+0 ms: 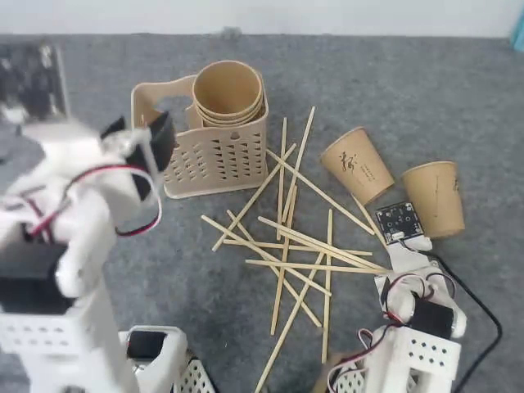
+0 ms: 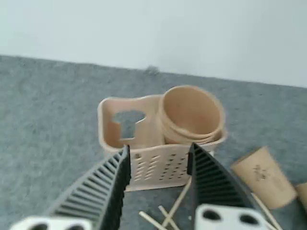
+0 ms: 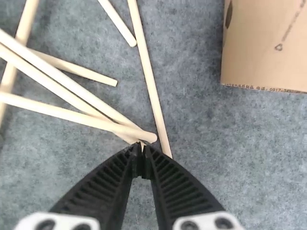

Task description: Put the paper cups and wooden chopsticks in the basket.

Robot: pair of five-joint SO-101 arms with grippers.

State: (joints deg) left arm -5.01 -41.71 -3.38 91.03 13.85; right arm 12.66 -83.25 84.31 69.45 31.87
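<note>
Chopsticks (image 1: 286,246): a loose crisscross pile on the middle of the table (image 1: 458,90), running from just beside the basket toward the near edge. I can see none in the basket.
Loose cups: 2, both on their sides toward the right edge. The inner cup (image 1: 358,165) touches the pile's far-right sticks, and the outer cup (image 1: 434,196) lies just beside it, nearer the edge.
Stacked cups (image 1: 228,90): nested upright in the basket's right compartment.
Basket (image 1: 209,164): stands near the far edge, left of the middle.
Right gripper (image 3: 142,149): low over the table at the pile's right end, between the sticks and the outer cup. The jaws are pressed together. 3 stick ends meet at its tips and a 4th stick runs past one finger.
Left gripper (image 2: 159,149): raised in front of the basket on the left side, jaws half open and holding nothing.
Step in hand: probably the start of the chopstick work, with the right arm set at the stick ends. The 2 loose cups are not yet in the basket.
Next move calls for: parting the jaws enough to straddle a single stick, then closing near its end so the neighbours do not drag along.
Hard to make out: whether a sliver of stick is pinched between the right tips, the number of cups in the stack, the floor of the left compartment, and the outer cup, which is cut off in the right wrist view.
</note>
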